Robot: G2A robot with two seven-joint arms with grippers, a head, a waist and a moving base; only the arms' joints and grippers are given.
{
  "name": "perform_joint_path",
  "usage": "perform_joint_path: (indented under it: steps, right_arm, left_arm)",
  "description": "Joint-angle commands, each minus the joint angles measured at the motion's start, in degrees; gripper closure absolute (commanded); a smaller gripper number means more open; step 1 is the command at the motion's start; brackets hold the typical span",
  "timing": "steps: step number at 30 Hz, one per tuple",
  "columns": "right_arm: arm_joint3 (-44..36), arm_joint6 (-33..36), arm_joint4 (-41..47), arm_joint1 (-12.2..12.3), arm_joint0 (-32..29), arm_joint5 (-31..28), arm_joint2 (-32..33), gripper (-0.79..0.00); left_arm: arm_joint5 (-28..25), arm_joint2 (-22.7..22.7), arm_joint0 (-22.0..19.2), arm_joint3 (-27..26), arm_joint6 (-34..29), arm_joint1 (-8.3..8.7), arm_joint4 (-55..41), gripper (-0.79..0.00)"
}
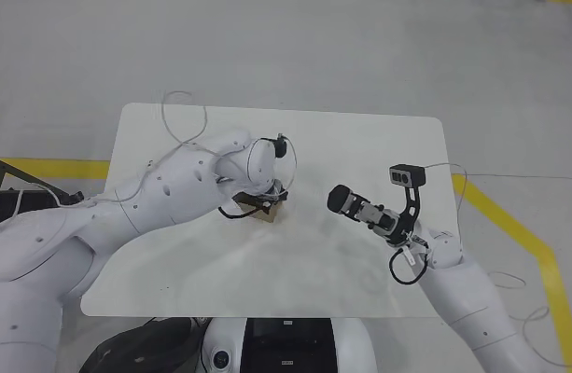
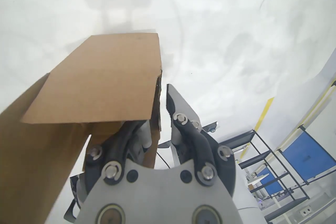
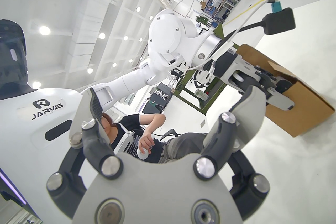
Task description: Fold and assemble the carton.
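A small brown cardboard carton (image 1: 265, 211) stands near the middle of the white table (image 1: 360, 140), its top open and one flap (image 2: 99, 78) folded over. My left gripper (image 1: 267, 198) comes down onto it from above. It is slightly open around the carton's side wall, with one finger inside and the other finger (image 2: 173, 107) outside. From the right wrist view, the carton (image 3: 302, 109) rests on the table with the left gripper (image 3: 279, 93) at its rim. My right gripper (image 1: 337, 199) hovers a short way to the carton's right, pointing at it. Its fingers (image 3: 252, 99) are spread open on nothing.
The white tabletop stretches bare around the carton on all sides, with rounded corners (image 1: 433, 123). Yellow floor lines (image 1: 509, 224) run beyond the table's right edge. Metal racks with blue panels (image 2: 302, 151) stand off the table in the room.
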Motion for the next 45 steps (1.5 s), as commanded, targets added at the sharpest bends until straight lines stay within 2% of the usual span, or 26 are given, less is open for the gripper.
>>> perform_joint_path:
  steps: [1, 5, 8, 11, 15, 18, 21, 24, 30, 33, 39, 43, 45]
  right_arm:
    - [0.2, 0.0, 0.2, 0.0, 0.0, 0.0, 0.1, -0.785]
    - [0.5, 0.0, 0.4, -0.1, -0.1, 0.2, 0.3, -0.785]
    - [0.4, 0.2, 0.3, -0.1, -0.1, 0.3, 0.4, -0.785]
    - [0.3, 0.3, 0.2, -0.2, 0.0, 0.6, 0.3, -0.785]
    - [0.2, 0.4, -0.1, -0.3, 0.2, 1.0, 0.2, -0.785]
    - [0.2, 0.5, -0.3, -0.4, 0.3, 1.2, 0.2, -0.785]
    - [0.1, 0.5, -0.5, -0.5, 0.4, 1.3, 0.3, -0.785]
    - [-0.1, 0.3, -0.8, -0.5, 0.5, 1.4, 0.4, -0.785]
    - [-0.4, -0.3, -1.8, -0.8, 0.8, 1.7, 0.1, -0.785]
    - [-0.4, -0.8, -2.8, -0.9, 1.0, 1.9, -0.1, -0.785]
    - [-0.4, -2.0, -4.7, -1.2, 1.2, 2.2, -0.5, -0.785]
    - [-0.4, -2.6, -6.8, -1.4, 1.6, 3.1, -1.0, -0.785]
    - [-0.6, -3.2, -7.5, -1.5, 1.8, 3.5, -1.3, -0.785]
  left_arm:
    - [-1.2, 0.0, -0.1, 1.8, -1.1, -1.71, 1.0, -0.785]
    - [-2.0, 0.0, -0.9, 3.6, -2.0, -4.44, 0.9, -0.785]
    - [-1.4, 0.0, -2.0, 3.0, -1.3, -5.55, -1.5, -0.785]
    - [0.2, 0.0, -3.0, 1.0, 0.2, -5.57, -4.7, -0.785]
    - [1.5, 0.0, -3.2, -2.3, 1.5, -3.95, -8.6, -0.785]
    - [3.1, 0.0, -3.3, -4.9, 3.1, -1.72, -11.9, -0.785]
    - [5.4, -0.2, -4.0, -8.0, 5.4, 1.34, -16.5, -0.785]
    - [6.2, -3.9, -3.3, -11.5, 6.6, 5.09, -20.8, -0.785]
    - [0.8, -15.8, 5.6, -16.8, 11.9, 13.40, -24.6, -0.785]
    - [-1.2, -21.6, 10.5, -18.3, 13.0, 17.02, -25.7, -0.785]
    - [-10.2, -32.7, 20.7, -20.4, 16.5, 22.39, -28.2, -0.785]
    - [-19.8, -39.6, 27.9, -20.8, 18.5, 25.15, -29.1, -0.785]
    - [-25.5, -42.8, 31.4, -20.7, 17.5, 26.25, -31.3, -0.785]
